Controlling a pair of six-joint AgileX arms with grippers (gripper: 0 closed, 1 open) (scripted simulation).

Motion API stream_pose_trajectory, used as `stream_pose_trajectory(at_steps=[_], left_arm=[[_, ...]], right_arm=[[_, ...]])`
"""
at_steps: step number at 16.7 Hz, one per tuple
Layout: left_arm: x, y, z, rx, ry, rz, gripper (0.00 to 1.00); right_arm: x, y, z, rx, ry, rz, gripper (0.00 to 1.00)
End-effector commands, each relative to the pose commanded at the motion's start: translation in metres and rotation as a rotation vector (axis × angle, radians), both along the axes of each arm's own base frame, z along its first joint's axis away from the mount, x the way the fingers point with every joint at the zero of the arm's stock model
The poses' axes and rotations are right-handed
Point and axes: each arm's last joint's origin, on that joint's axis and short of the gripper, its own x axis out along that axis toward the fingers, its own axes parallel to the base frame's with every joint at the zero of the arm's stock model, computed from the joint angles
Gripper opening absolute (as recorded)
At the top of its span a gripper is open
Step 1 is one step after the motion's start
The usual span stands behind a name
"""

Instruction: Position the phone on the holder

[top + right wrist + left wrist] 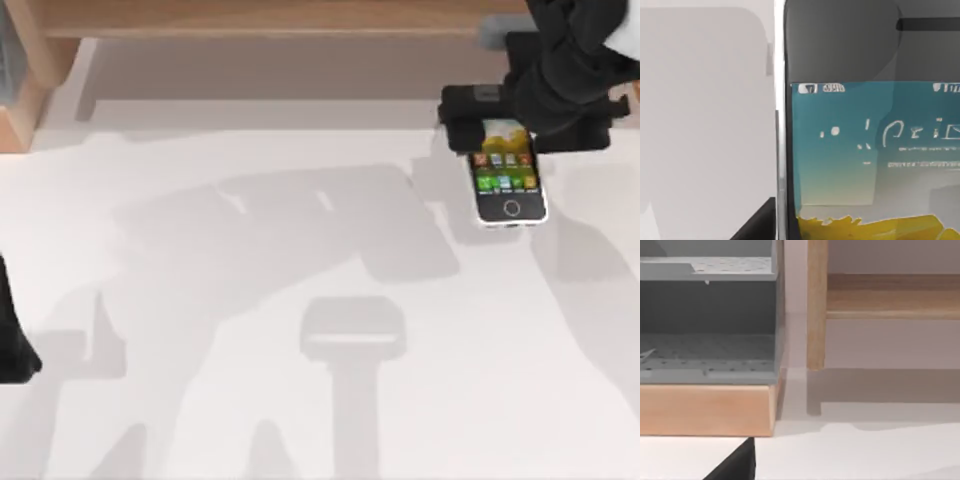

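The phone (510, 185), white-edged with a lit screen of app icons and a round home button, lies face up at the table's back right. My right gripper (505, 130) is a black block covering the phone's far end. The right wrist view looks down at the phone (865, 150) from very close, with its blue-green and yellow screen and a black gripper part beside its white edge. A pale grey shadow lies near the table's middle front, well apart from the phone. My left arm (15, 345) stays parked at the left edge.
A wooden rail (280, 15) runs along the back, with a wooden post (30, 80) at the back left. The left wrist view shows a grey perforated shelf unit (707, 320) on a wooden base (705, 410) and the wooden upright (816, 305).
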Motion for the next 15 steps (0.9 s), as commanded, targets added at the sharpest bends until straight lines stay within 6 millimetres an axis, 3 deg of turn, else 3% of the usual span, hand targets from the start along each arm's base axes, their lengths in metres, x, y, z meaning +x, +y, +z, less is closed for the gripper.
stream_pose_trajectory(at_steps=[5, 10, 15], left_arm=[[0.000, 0.000, 0.000, 0.000, 0.000, 0.000, 1.00], [0.000, 0.000, 0.000, 0.000, 0.000, 0.000, 1.00], [0.000, 0.000, 0.000, 0.000, 0.000, 0.000, 1.00]], right_arm=[[-0.015, -0.078, 0.005, 0.010, -0.139, -0.064, 0.00], [-0.045, -0.156, -0.001, -0.033, -0.293, -0.170, 0.00], [-0.078, -0.213, 0.009, -0.097, -0.511, -0.273, 0.00]])
